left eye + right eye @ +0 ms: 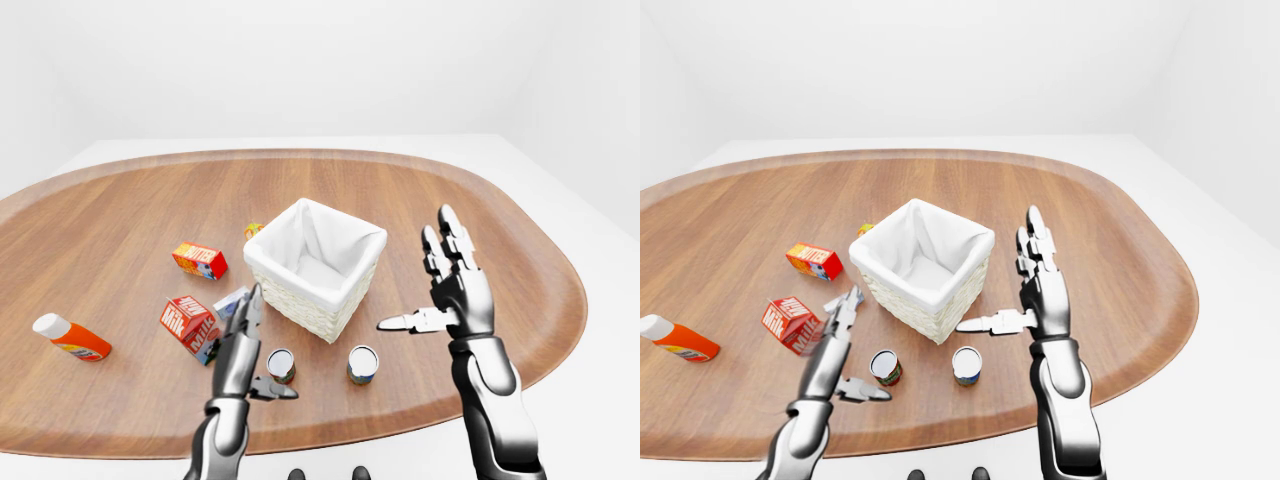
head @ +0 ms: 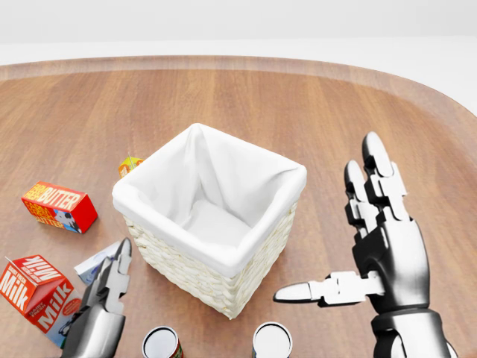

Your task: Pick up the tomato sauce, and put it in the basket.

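In the left-eye view, an orange bottle (image 1: 70, 338) is lying at the far left of the wooden table (image 1: 120, 200). A butter box (image 1: 199, 260) is sitting at the basket's 9 o'clock and a milk carton (image 1: 188, 322) at its 8 o'clock. You are holding your left hand (image 1: 238, 355) with its fingers spread and pointing up and its thumb out, gripping nothing. The tomato sauce (image 1: 281, 365), a red-labelled can, is standing upright just beside that hand, at its 3 o'clock. The white-lined basket (image 1: 300, 305) is standing at the can's 1 o'clock. A second can (image 1: 362, 364) is standing at the basket's 5 o'clock. Your right hand (image 1: 462, 300) is hovering open at the basket's 3 o'clock, with its thumb pointing toward 9 o'clock.
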Available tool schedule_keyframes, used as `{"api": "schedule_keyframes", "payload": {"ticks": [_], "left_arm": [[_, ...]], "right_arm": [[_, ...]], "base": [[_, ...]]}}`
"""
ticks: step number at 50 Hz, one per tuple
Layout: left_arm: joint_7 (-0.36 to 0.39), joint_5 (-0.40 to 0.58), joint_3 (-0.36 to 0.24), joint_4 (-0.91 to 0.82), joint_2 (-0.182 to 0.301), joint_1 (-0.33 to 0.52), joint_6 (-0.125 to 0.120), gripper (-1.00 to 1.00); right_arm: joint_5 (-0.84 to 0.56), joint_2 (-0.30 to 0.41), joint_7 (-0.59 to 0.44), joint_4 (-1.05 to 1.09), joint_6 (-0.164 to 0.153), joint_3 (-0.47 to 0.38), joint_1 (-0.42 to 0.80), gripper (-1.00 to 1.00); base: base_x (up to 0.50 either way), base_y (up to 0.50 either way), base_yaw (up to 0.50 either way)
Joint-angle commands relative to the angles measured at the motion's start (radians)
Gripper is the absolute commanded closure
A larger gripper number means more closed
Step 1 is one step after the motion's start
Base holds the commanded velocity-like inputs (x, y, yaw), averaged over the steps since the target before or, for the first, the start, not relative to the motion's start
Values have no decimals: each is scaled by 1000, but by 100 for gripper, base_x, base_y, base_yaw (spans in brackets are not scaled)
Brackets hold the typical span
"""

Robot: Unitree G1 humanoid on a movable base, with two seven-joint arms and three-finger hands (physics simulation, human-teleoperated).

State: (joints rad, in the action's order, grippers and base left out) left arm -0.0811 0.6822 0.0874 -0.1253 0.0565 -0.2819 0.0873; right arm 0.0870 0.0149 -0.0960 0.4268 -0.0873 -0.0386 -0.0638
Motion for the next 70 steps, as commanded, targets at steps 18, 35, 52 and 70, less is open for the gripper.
{"api": "schedule_keyframes", "payload": {"ticks": [18, 35, 52, 70], "left_arm": [[-38, 13, 0, 100, 3, 40, 0, -100], [-65, 25, 5, 169, 4, 62, 0, -100], [-97, 23, 0, 268, 7, 100, 0, -100], [-102, 22, -8, 292, 8, 115, 0, -100]], "right_arm": [[-1, 0, 0, -10, 0, 1, 1, -100], [-3, -1, 0, -12, 0, 4, -2, -100], [-3, -1, -1, -16, 0, 4, -3, -100], [1, -1, -1, -34, 0, 3, 3, -100]], "base": [[0, 0, 0], [0, 0, 0], [0, 0, 0], [0, 0, 0]]}}
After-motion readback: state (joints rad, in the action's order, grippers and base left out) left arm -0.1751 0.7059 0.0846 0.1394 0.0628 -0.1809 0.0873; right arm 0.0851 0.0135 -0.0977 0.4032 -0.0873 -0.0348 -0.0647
